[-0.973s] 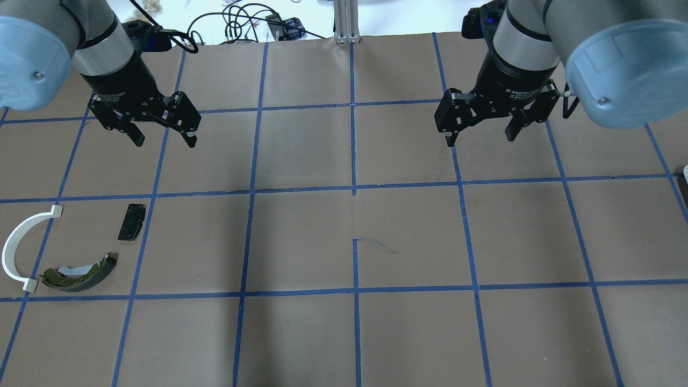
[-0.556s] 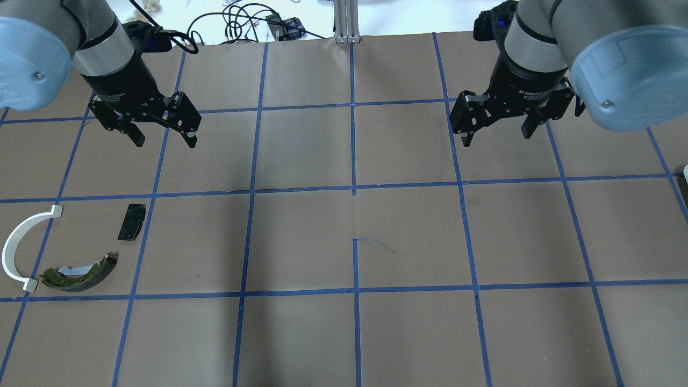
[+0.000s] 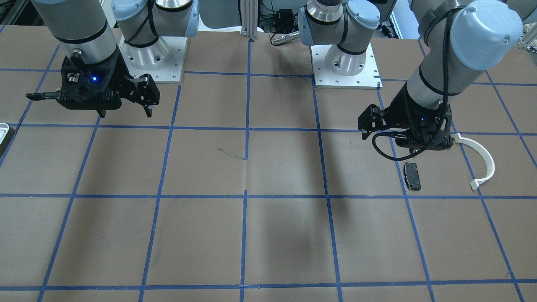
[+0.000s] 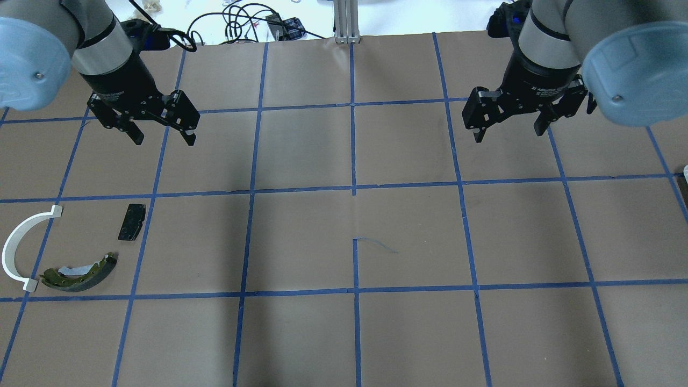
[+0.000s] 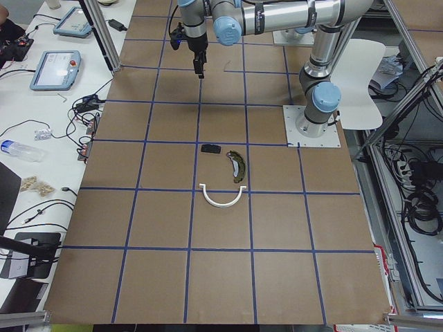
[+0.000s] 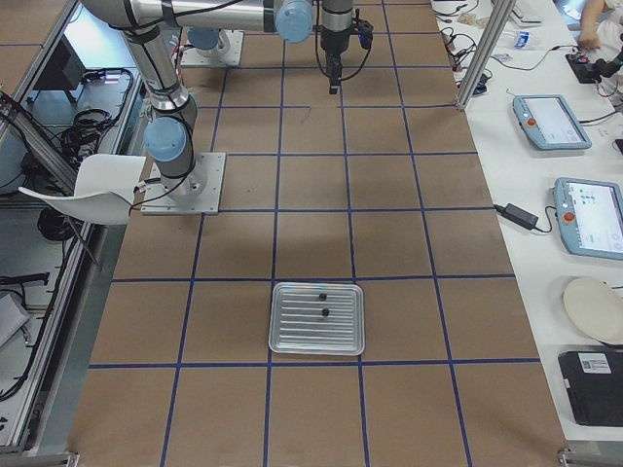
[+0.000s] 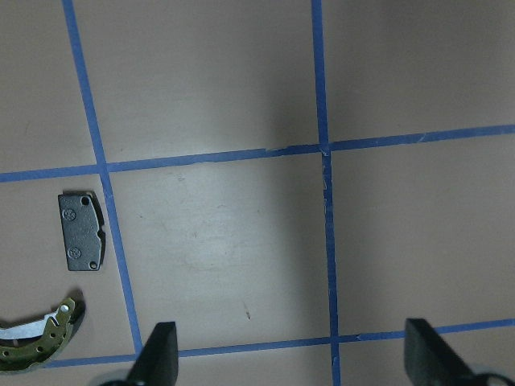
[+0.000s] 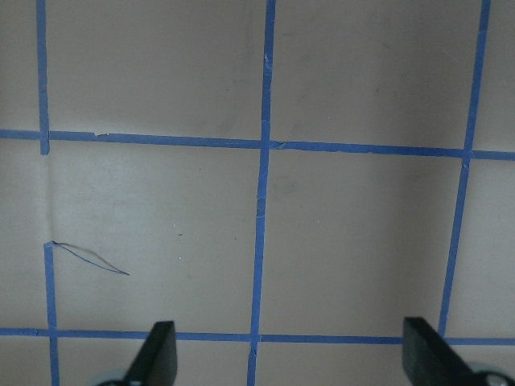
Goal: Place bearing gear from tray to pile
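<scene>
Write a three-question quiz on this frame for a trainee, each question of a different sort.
1. True or false: the right gripper is holding a part.
2. How many small black pieces lie on the tray? A one, B two, C four.
3. Which gripper hangs nearer the white arc, dark pad and green shoe?
Key: 1 false, it is open and empty. 2 B. 3 the left gripper.
</scene>
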{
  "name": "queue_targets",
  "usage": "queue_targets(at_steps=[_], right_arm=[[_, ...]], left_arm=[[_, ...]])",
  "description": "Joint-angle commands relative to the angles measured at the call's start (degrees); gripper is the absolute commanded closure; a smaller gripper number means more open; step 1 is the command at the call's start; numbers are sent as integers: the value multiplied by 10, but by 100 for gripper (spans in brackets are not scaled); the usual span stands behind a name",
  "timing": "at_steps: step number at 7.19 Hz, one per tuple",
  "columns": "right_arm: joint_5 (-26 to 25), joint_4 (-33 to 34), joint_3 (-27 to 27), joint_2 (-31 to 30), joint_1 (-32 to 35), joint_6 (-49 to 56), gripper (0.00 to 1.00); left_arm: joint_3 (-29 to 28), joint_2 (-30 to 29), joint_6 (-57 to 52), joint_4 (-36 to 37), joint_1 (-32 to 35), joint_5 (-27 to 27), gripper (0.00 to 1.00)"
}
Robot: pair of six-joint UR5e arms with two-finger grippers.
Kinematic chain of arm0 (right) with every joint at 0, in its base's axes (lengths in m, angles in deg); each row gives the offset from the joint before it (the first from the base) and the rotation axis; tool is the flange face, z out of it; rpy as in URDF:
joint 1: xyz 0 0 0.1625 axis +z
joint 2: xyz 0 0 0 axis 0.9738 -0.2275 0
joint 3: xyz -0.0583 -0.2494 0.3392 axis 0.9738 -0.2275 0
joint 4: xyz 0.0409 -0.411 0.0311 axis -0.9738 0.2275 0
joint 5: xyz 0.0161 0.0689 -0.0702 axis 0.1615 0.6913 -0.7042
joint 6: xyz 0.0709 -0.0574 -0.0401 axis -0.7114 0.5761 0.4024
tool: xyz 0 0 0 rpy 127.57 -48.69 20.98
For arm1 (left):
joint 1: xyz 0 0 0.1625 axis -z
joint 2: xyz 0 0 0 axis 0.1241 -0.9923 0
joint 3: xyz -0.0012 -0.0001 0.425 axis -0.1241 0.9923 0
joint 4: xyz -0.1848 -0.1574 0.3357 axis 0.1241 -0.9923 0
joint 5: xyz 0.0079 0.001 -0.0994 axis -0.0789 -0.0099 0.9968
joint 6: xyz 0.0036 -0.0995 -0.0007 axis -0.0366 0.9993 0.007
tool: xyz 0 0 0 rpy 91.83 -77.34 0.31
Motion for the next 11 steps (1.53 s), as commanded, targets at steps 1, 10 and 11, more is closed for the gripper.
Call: queue_targets(at_steps=[1, 10, 11], right_arm=[[-11, 3, -5, 2, -9, 7, 0], [-53, 366, 73, 231, -545, 576, 0], [-47, 367, 80, 247, -557, 581, 3]], left_arm=[[-5, 1, 2, 1, 1, 6, 0], [7, 49, 2, -27, 7, 5, 0], [7, 42, 3, -23, 5, 2, 0]])
